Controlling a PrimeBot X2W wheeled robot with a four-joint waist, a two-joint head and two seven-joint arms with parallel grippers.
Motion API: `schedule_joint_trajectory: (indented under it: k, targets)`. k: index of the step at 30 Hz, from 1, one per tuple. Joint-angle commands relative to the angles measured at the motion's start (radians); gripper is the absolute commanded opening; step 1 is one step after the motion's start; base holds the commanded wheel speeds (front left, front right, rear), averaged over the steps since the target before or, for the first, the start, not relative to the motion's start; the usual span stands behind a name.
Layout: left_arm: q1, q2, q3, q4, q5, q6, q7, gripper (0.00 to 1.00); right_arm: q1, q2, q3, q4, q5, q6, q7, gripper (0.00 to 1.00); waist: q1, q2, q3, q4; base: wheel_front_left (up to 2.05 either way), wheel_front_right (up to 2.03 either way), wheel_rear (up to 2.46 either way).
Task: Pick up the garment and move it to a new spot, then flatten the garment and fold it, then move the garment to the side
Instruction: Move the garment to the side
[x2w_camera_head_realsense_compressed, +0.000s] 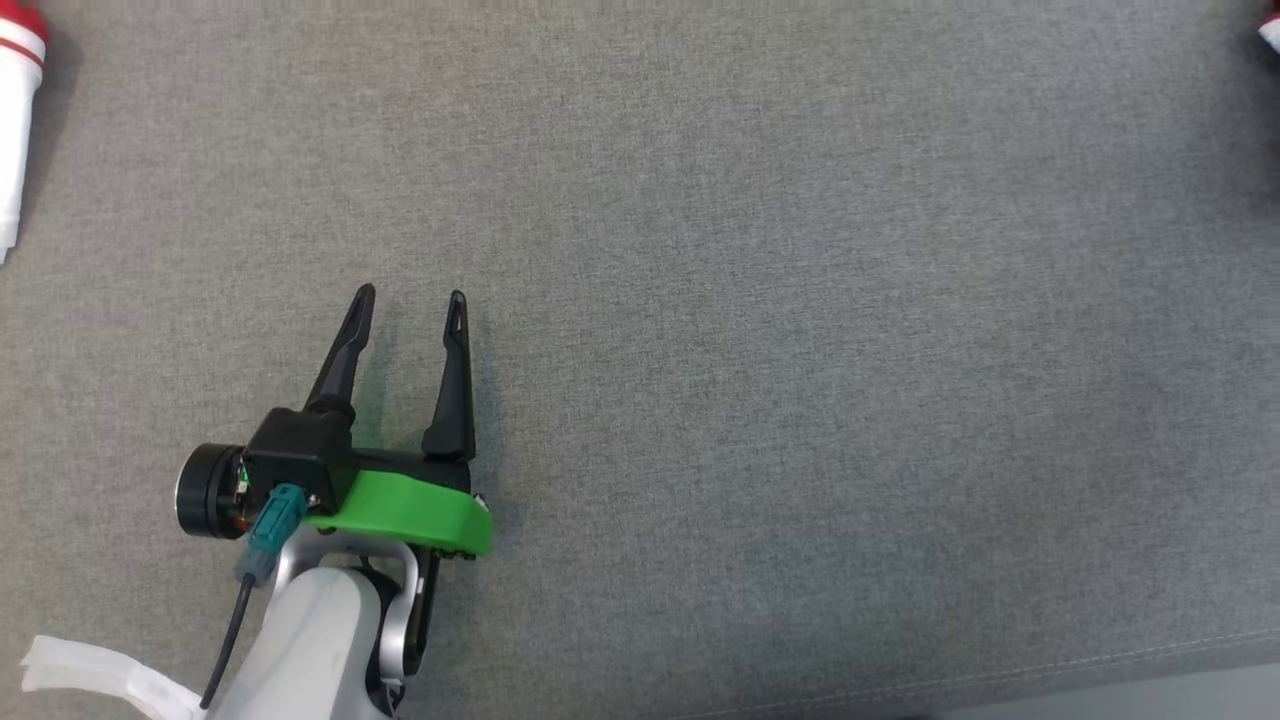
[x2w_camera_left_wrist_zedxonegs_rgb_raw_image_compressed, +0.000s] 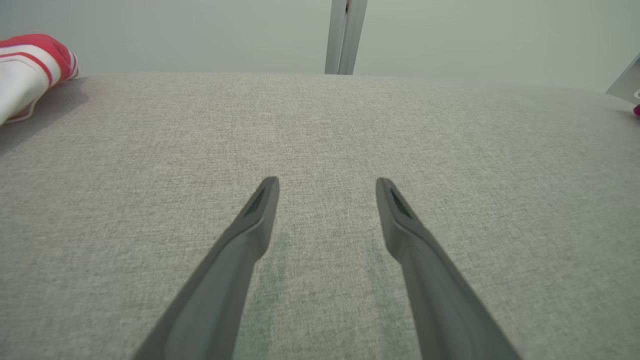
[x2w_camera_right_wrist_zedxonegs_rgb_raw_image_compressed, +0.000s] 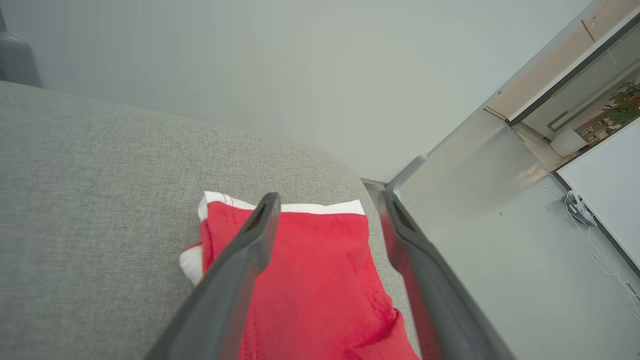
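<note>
The garment (x2w_camera_right_wrist_zedxonegs_rgb_raw_image_compressed: 310, 270), red with a white edge strip, lies folded near the rounded corner of the grey padded surface (x2w_camera_right_wrist_zedxonegs_rgb_raw_image_compressed: 100, 175). My right gripper (x2w_camera_right_wrist_zedxonegs_rgb_raw_image_compressed: 328, 200) hovers just over it, fingers spread wide and open, with the red cloth seen between and below them. Its lower part runs out of that view. My left gripper (x2w_camera_head_realsense_compressed: 411, 294) stands open over bare grey fabric in the head view, with nothing between its fingers. The left wrist view shows the same left gripper (x2w_camera_left_wrist_zedxonegs_rgb_raw_image_compressed: 326, 181) open above the surface.
A bundle of white-and-red clothes (x2w_camera_head_realsense_compressed: 15, 120) lies at the far left edge, also visible as the bundle (x2w_camera_left_wrist_zedxonegs_rgb_raw_image_compressed: 25, 70) in the left wrist view. A sliver of red and white cloth (x2w_camera_head_realsense_compressed: 1272, 30) shows at the top right corner. Beyond the surface's corner the floor (x2w_camera_right_wrist_zedxonegs_rgb_raw_image_compressed: 525, 280) drops away.
</note>
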Motion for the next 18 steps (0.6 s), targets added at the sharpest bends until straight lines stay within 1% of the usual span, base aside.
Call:
schedule_joint_trajectory:
  k: [1, 6, 10, 15, 18]
  targets:
    - [-0.006, -0.003, 0.003, 0.009, -0.008, -0.001, -0.008, 1.0, 0.01, 0.017, 0.005, -0.015, -0.012, -0.002, -0.017, 1.0, -0.0001, 0.0, -0.032, -0.012, 0.0, 0.0, 0.0]
    - [-0.029, -0.01, 0.017, 0.052, -0.029, -0.007, -0.03, 1.0, 0.049, 0.092, 0.029, -0.054, -0.009, -0.002, -0.049, 1.0, -0.0001, 0.0, -0.109, -0.017, 0.0, 0.0, 0.0]
    - [-0.043, -0.026, 0.032, 0.113, -0.047, -0.009, -0.048, 1.0, 0.097, 0.164, 0.058, -0.077, 0.019, -0.002, -0.068, 1.0, -0.0001, 0.0, -0.191, -0.013, 0.0, 0.0, 0.0]
    - [-0.046, -0.052, 0.041, 0.209, -0.075, -0.015, -0.069, 1.0, 0.181, 0.252, 0.09, -0.104, 0.082, -0.002, -0.081, 1.0, -0.0001, 0.0, -0.298, 0.011, 0.0, 0.0, 0.0]
    - [-0.026, -0.071, 0.046, 0.266, -0.098, -0.017, -0.08, 1.0, 0.257, 0.296, 0.137, -0.136, 0.143, -0.002, -0.091, 1.0, -0.0001, 0.0, -0.363, 0.03, 0.0, 0.0, 0.0]
